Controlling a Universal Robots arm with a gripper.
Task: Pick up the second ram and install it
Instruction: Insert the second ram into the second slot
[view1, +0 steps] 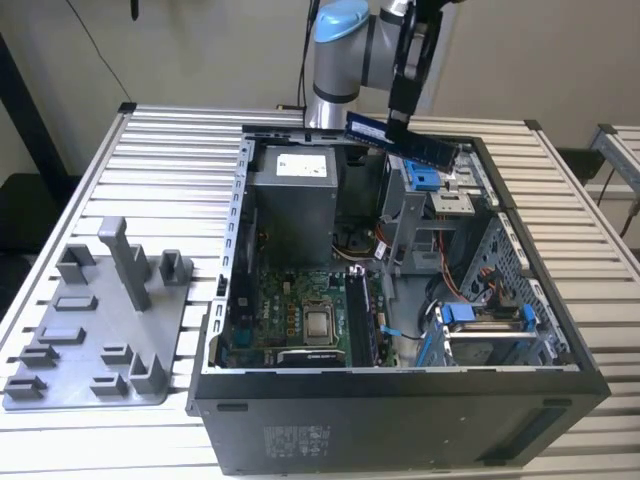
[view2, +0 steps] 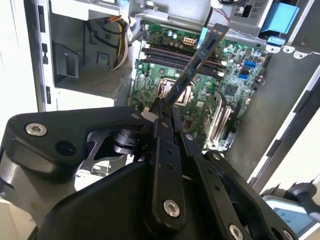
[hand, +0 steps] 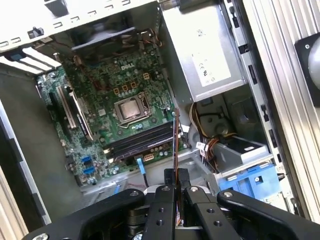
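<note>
The pincer (view1: 398, 128) is clamped on the second ram (view1: 402, 141), and the stick hangs in the air over the far rim of the open computer case (view1: 400, 400), at about one o'clock from the processor (view1: 318, 322) in the exterior view. To seat it well, I'd judge the stick wants its length turned parallel to a free slot and its contact edge kept level. It should then come straight down with even pressure at both ends, clear of the power supply (view1: 300, 190). Right now its long axis runs roughly nine to three o'clock, the three o'clock end dipping a touch. The memory slots (view1: 362, 315) on the motherboard (view1: 285, 310) run twelve to six, so the stick sits crosswise to them. Further out, at nine o'clock from the case, a grey fixture tray (view1: 90, 340) rests on the table (view1: 170, 130).
</note>
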